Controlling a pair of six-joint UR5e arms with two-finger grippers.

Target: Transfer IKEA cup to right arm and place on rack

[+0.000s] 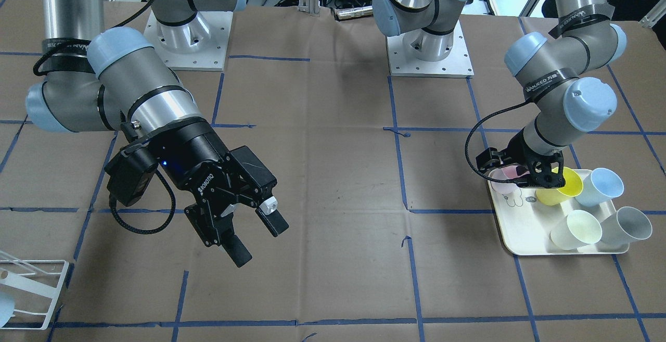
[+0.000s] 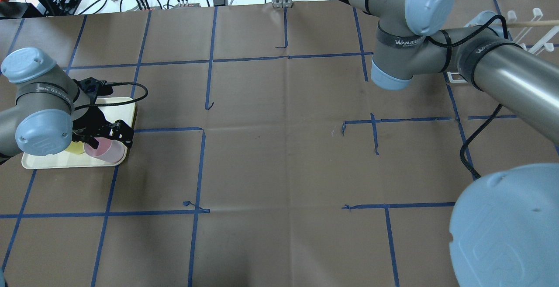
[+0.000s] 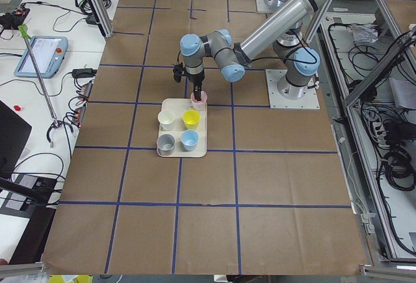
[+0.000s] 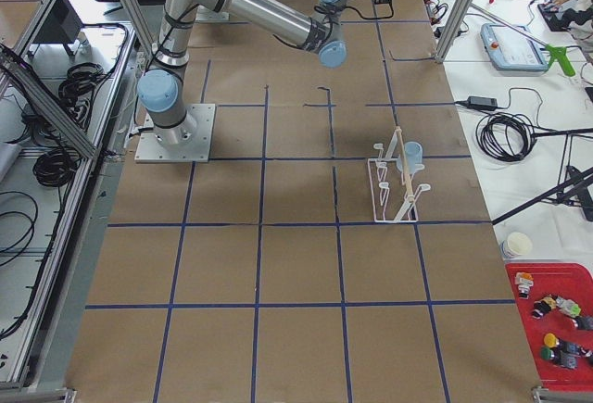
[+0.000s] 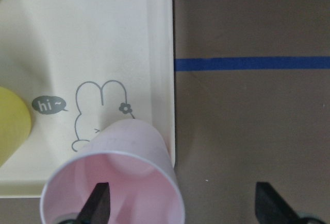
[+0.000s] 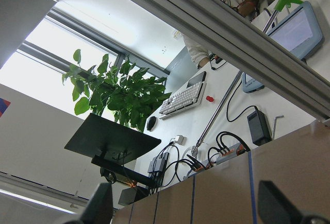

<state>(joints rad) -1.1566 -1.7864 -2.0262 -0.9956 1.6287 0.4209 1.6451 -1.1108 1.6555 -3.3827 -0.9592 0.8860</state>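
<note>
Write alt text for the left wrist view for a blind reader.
The open left pincer straddles the rim of a pink cup, one finger inside, on a cream tray with a rabbit drawing. A yellow cup shows at left.

Pale pink plastic cup point(image 5: 121, 167) noted. Cream rectangular tray point(image 5: 103, 28) bore a grey rabbit outline drawing point(image 5: 100, 112). Brown paper table cover point(image 5: 247, 131) carried blue tape lines point(image 5: 247, 63).

I have my left gripper point(image 5: 183, 206) astride the pink cup's point(image 5: 129, 147) wall, one finger inside and the other over bare table point(image 5: 247, 131), free on that side. On the inner finger's side the yellow cup point(image 1: 562, 190) stands close, with the blue cup point(image 1: 603, 186), white cup point(image 1: 575, 230) and grey cup point(image 1: 624, 226) beyond it. Under my right gripper point(image 1: 258, 241) I see open table. The rack point(image 1: 31, 292) stands well apart.
</note>
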